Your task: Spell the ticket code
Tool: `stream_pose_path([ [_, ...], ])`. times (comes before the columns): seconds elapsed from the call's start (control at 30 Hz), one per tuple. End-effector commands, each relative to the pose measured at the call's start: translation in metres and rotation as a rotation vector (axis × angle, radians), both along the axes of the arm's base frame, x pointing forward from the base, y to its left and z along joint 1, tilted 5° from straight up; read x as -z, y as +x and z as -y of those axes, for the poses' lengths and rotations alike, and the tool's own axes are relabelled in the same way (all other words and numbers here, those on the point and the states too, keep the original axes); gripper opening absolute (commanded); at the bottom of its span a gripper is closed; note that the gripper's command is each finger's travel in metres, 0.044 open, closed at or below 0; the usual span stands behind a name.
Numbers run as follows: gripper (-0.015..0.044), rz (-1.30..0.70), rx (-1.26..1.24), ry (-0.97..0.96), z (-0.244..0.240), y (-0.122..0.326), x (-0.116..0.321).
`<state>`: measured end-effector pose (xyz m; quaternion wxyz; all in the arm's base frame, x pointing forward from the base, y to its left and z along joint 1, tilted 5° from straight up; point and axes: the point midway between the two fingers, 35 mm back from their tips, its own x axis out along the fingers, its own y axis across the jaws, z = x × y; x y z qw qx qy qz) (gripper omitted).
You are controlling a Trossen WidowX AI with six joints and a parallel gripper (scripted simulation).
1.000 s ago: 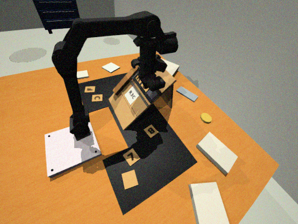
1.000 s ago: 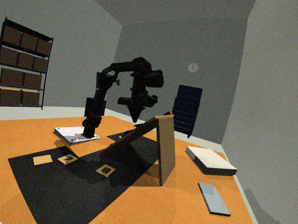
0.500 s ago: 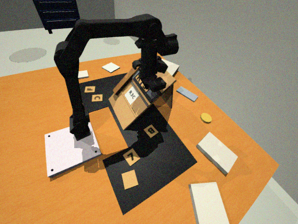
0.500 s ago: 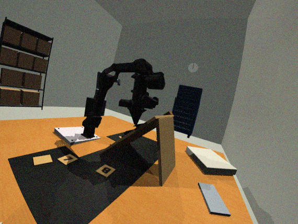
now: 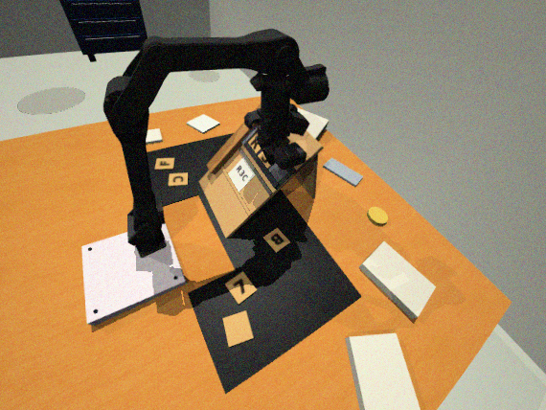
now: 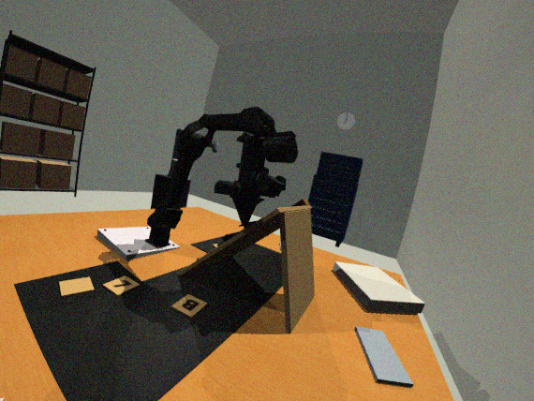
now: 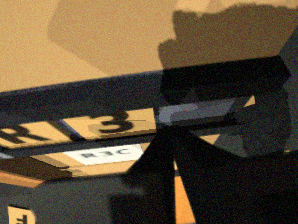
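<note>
At the rail (image 5: 261, 160) (image 7: 202, 131)'s open end, my fingers (image 5: 287, 155) (image 6: 244, 225) stand clenched on nothing, just beside the 3 tile (image 7: 112, 124), which lies toward the R tile (image 7: 22, 135), along the likely push line.

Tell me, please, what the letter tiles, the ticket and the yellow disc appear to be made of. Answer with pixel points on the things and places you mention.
The letter tiles (image 5: 178, 179) (image 6: 189, 305) (image 7: 42, 134) look like pale matte wood, going by their tan colour, though plastic is possible. The ticket (image 5: 240, 174) (image 7: 111, 153) seems to be plain white paper or card, flat with dark print. The yellow disc (image 5: 377, 216) could be painted or plastic; its even colour doesn't settle it.
</note>
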<state>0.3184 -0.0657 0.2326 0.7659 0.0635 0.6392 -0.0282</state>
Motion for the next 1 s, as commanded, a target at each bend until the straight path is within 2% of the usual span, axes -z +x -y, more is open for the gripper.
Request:
stream_pose_path([
  [0.0, 0.0, 0.003, 0.003, 0.004, -0.0003, 0.0026, 0.001],
  [0.97, 0.0, 0.004, 0.003, 0.004, -0.0014, 0.0091, 0.0058],
])
